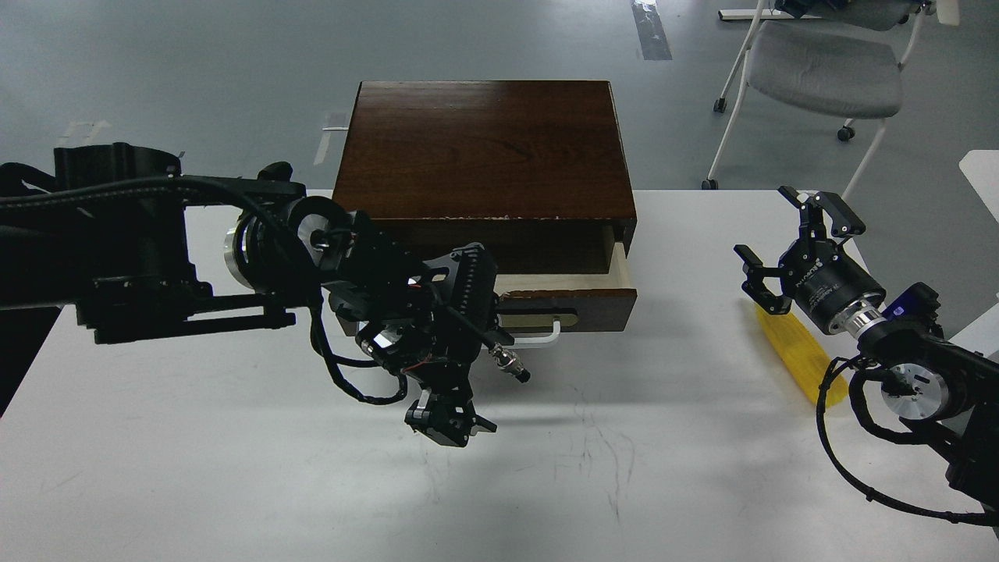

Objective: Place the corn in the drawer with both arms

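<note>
The drawer (pixel 562 297) stands partly open. The right gripper (pixel 788 234) is spread wide, empty, above the corn (pixel 800 351) (near the bench's (pixel 234 468) right edge); whether the left gripper (pixel 449 421) is open or closed cannot be told.

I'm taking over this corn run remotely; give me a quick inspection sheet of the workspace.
Surface: white table, scuffed with dark marks near the middle.
Job's things: drawer of the dark wooden box pulled partly out; pale inside wall shows. Corn lies on the table at the right, outside the drawer, partly hidden by the right arm.
Clutter: nothing seen.
Grippers: left hand hangs low in front of the drawer, dark; open or closed can't be told. Right hand open, above the corn's far end, holding nothing.
Cables: black loops hang under the left wrist and right wrist.
Surroundings: grey floor with tape marks; wheeled chair behind, right.
</note>
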